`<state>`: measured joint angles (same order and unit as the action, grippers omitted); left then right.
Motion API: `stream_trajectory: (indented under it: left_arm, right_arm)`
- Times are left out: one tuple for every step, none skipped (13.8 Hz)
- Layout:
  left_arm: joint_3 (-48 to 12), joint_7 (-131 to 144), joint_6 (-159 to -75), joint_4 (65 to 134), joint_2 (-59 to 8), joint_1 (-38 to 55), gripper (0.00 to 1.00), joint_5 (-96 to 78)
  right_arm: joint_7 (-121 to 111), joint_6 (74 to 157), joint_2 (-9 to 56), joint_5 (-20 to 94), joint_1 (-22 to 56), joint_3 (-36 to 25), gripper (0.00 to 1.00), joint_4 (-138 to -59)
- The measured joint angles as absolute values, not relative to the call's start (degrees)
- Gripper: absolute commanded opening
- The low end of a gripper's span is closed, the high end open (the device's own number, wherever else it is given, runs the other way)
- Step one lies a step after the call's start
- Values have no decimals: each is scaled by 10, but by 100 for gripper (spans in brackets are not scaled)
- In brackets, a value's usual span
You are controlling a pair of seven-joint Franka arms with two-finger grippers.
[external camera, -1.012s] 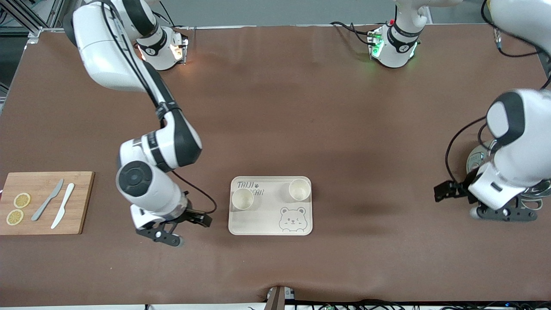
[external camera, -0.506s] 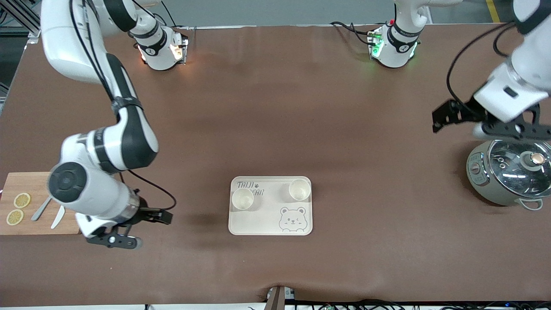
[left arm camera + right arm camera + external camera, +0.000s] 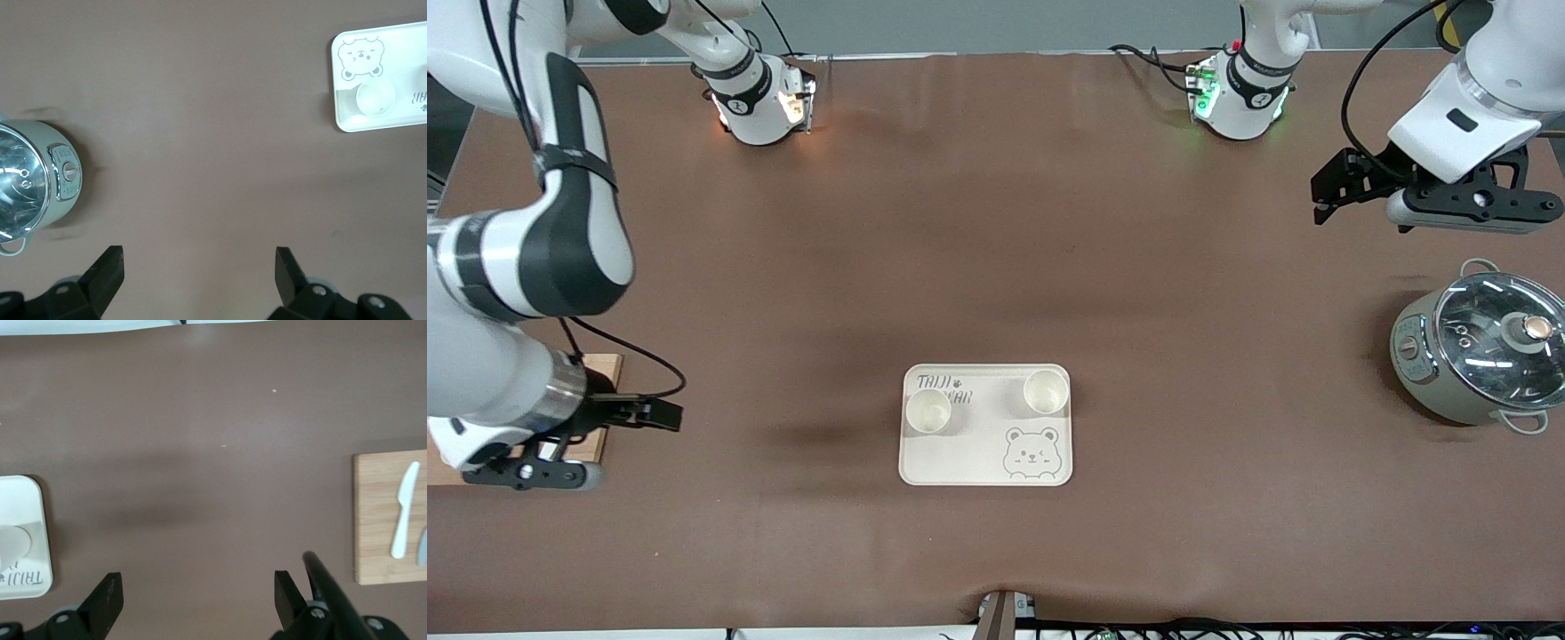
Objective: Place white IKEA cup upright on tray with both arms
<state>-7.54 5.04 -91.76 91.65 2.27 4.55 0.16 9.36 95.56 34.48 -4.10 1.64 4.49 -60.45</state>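
Note:
Two white cups stand upright on the cream tray [image 3: 960, 455]. One cup [image 3: 928, 412] is toward the right arm's end, by the lettering. The other cup [image 3: 1046, 392] is toward the left arm's end, above the bear drawing. My right gripper [image 3: 660, 414] hangs open and empty over the table between the cutting board and the tray. Its wrist view shows the gripper [image 3: 198, 590] over bare cloth, with the tray [image 3: 30, 500] off to one side. My left gripper [image 3: 1320, 200] is open and empty over the table's left-arm end. From this gripper [image 3: 198, 263] the tray [image 3: 347, 123] and one cup [image 3: 375, 98] show far off.
A grey-green pot with a glass lid [image 3: 1476, 347] stands at the left arm's end, also seen as the pot [image 3: 30, 180]. A wooden cutting board [image 3: 607, 363] lies at the right arm's end, mostly hidden by the right arm. The board [image 3: 380, 520] carries a white knife [image 3: 403, 510].
Both arms have swung away from the tray. The right gripper went toward the cutting board, and the left gripper rose off the pot toward the arm bases. The cups have not moved.

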Motion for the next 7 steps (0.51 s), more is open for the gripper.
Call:
stream_trajectory:
  left_arm:
    - [-74, 50, -925, 921, 23, 44, 100, 1]
    - [-72, 50, -933, 926, 22, 42, 100, -1]
    - [-70, 50, -942, 931, 22, 37, 100, -9]
    - [-69, 49, -952, 936, 22, 28, 100, -18]
    - [-67, 44, -958, 938, 21, 20, 100, -22]
    - [-66, 32, -960, 938, 21, 14, 100, -22]
    - [-64, 13, -960, 938, 21, 10, 100, -22]
  right_arm:
    - [91, 955, 328, -41, 9, 45, 100, -622]
    - [85, 955, 311, -41, 3, 45, 100, -639]
    - [77, 953, 293, -41, -3, 45, 100, -655]
    - [69, 953, 274, -38, -8, 45, 100, -675]
    - [63, 953, 255, -28, -14, 45, 100, -696]
    - [60, 953, 235, -14, -20, 45, 100, -716]
    - [57, 953, 214, -5, -26, 45, 100, -736]
